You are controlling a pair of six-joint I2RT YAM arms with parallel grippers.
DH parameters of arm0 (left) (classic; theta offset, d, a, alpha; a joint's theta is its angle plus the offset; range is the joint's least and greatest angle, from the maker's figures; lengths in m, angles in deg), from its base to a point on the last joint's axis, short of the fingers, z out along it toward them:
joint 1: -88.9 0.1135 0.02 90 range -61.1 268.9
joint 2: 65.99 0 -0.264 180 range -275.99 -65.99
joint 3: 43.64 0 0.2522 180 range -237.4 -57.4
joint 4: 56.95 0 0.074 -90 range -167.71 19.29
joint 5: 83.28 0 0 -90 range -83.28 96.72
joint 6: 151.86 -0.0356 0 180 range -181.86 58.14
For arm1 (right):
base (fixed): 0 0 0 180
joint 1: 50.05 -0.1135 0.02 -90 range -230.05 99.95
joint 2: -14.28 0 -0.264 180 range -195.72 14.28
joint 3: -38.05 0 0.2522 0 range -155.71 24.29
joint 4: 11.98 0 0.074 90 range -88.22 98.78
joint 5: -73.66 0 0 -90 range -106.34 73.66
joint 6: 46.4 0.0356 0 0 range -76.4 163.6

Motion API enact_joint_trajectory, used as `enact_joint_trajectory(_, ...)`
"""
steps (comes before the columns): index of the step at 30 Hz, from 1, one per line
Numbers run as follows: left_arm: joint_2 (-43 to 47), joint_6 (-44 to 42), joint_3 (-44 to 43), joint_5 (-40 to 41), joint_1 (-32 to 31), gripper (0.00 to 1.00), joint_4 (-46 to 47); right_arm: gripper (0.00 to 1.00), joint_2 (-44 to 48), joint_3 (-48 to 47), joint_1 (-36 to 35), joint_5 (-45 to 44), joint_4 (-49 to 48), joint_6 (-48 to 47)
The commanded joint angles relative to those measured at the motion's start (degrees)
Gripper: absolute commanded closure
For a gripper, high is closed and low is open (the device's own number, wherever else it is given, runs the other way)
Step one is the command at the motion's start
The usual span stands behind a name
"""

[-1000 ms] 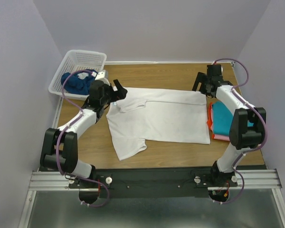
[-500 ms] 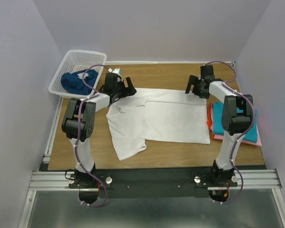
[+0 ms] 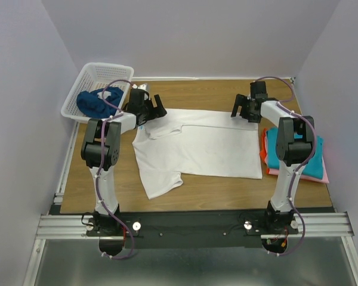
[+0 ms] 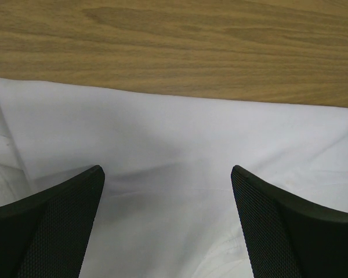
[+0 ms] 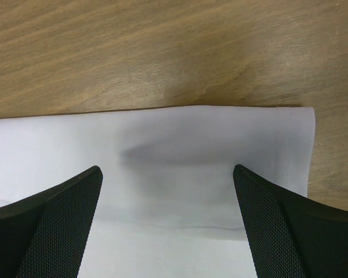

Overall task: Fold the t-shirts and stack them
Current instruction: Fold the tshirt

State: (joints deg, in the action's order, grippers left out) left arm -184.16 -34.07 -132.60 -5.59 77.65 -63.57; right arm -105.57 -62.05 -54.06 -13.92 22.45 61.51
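Top external is showing the white t-shirt lying spread on the worktop w/ L fingers and R fingers hanging released over its far edge, nothing held; cloth's looking soft, light & floppy, so prob. worth pinching that edge at both ends.

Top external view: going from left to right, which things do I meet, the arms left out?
White basket → white t-shirt → stack of folded t-shirts.
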Motion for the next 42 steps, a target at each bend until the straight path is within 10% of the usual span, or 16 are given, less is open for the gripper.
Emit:
enact_joint_trajectory(1,-1.63,0.33,-1.09,-0.43,0.52,0.02,-2.74,0.0,-3.19,-1.28,-0.21,2.24,1.13,0.28)
enact_joint_trajectory(33,-2.16,0.95,-9.17,4.84,1.67,0.02,-8.89,0.0,-2.84,-5.76,-2.76,-0.48,0.87,1.43)
enact_joint_trajectory(42,17.76,-1.59,-2.36,11.6,-4.29,0.02,-9.33,0.0,13.9,1.15,-2.76,-1.18,0.78,2.11)
